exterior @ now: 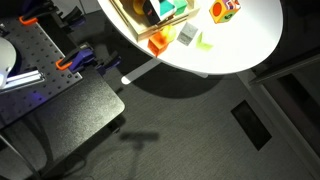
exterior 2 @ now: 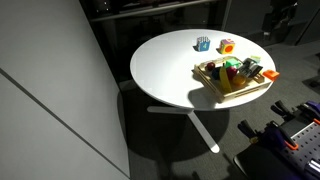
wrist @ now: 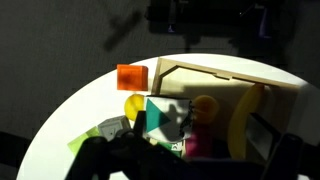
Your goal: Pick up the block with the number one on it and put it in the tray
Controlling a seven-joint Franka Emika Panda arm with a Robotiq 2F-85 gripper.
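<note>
1. sitting near the far edge of the round white desk (exterior 2: 165, 75) in an exterior view, the block with the number one (exterior 2: 203, 44) is lying beside an orange-red cube (exterior 2: 227, 46), apart from the tray (exterior 2: 232, 97).
2. showing the tray (exterior: 128, 22) crowded with toys, an exterior view is hiding the tool.
3. looking down in the wrist view, the tool (wrist: 185, 165) is too dark to judge; risk: grabbing the wrong cube.
</note>
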